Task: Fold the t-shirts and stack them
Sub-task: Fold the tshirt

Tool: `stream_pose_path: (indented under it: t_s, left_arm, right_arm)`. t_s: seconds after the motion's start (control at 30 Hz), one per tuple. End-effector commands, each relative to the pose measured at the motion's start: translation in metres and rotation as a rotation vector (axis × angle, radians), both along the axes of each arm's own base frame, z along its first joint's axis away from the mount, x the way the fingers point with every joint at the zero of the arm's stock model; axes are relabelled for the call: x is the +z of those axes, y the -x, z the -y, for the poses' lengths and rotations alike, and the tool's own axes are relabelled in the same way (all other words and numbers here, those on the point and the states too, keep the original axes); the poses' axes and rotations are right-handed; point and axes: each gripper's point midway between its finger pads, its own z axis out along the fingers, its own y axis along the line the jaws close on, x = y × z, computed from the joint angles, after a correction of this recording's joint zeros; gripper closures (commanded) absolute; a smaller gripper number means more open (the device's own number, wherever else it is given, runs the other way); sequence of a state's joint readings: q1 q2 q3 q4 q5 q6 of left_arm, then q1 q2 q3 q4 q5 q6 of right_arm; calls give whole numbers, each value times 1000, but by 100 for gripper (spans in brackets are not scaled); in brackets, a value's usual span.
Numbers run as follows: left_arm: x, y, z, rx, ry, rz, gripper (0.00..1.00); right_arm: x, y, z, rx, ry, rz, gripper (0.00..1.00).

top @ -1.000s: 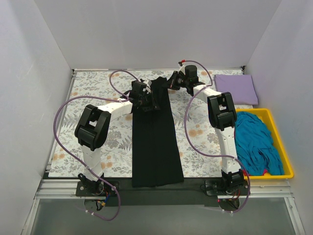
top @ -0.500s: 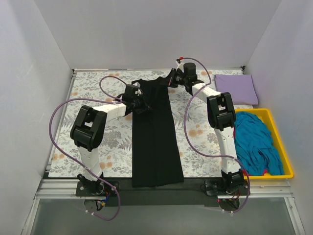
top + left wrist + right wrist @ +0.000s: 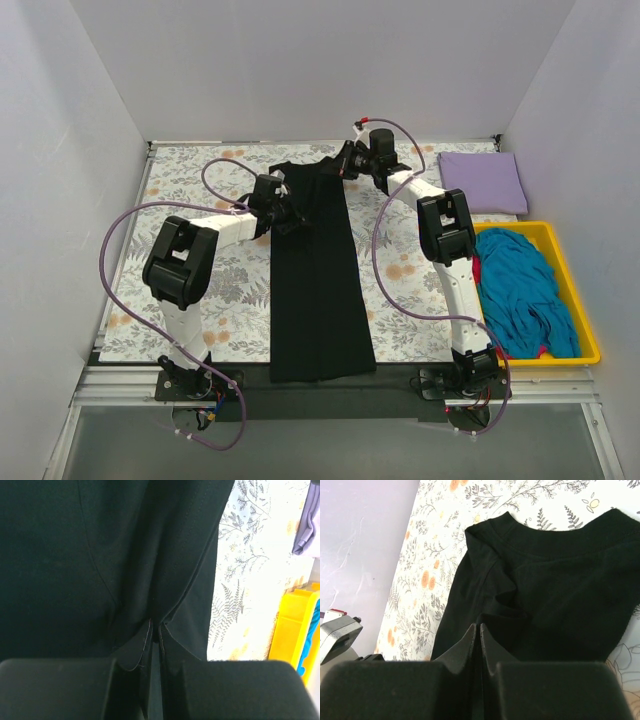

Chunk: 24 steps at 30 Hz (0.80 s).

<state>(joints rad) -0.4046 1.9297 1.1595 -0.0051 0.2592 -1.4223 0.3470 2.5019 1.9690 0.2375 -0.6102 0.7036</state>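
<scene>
Lying lengthwise as a narrow strip on the floral cloth (image 3: 190, 185), the black t-shirt (image 3: 318, 290) is pinched at its far end by the left gripper (image 3: 155, 630) and right gripper (image 3: 477, 627), both clenched on fabric, with that end spread wider and flatter than a second earlier.

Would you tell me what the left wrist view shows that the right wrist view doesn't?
Left wrist only: the yellow tray and a corner of the lavender t-shirt. Right wrist only: the neckline of the black t-shirt and the wall. Both: the floral cloth, and that shirt pinched in a shut hand, left hand and right hand respectively.
</scene>
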Motion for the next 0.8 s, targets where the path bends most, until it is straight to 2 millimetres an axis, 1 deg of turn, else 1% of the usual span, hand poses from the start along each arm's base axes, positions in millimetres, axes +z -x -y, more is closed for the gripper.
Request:
stream_pose_path:
  t_s: [0.0,0.03,0.17,0.2,0.27,0.3,0.33,0.43,0.57,0.6,0.63,0.7,0.73,0.77]
  left_arm:
    - [38,-1,-6,37,52,48,97]
    - [43,-5,-8,50,67,67,97]
    - [49,-7,-17,107,113,59,97]
    - [47,-5,-19,117,122,47,97]
    - [50,-7,-23,145,160,38,97]
    - [46,-4,-23,147,166,25,96]
    - [45,-3,-23,153,186,8,96]
    - [37,1,-23,166,210,-37,95]
    - [27,5,-26,196,233,-84,93]
    - [27,5,-26,201,237,-90,93]
    - [25,5,-28,209,242,-96,91]
    - [25,5,-29,225,253,-109,89]
    - [24,4,-31,233,257,-115,87]
    - [22,5,-33,242,258,-122,85]
  right_arm:
    - [25,-8,-11,18,-43,82,90]
    - [25,-7,-12,19,-45,78,89]
    - [18,-5,-17,30,-54,63,88]
    - [17,-5,-18,33,-55,62,88]
    - [16,-5,-19,33,-57,57,82]
    - [16,-5,-21,36,-59,56,80]
    - [15,-5,-21,37,-61,53,74]
    - [16,-5,-22,38,-63,54,63]
    - [19,-2,-20,39,-53,67,58]
    - [21,-2,-19,35,-49,76,57]
    - [28,-2,-18,32,-47,90,56]
    - [27,0,-14,30,-34,96,55]
    - [35,1,-11,29,-34,110,55]
    - [29,3,-8,25,-22,101,55]
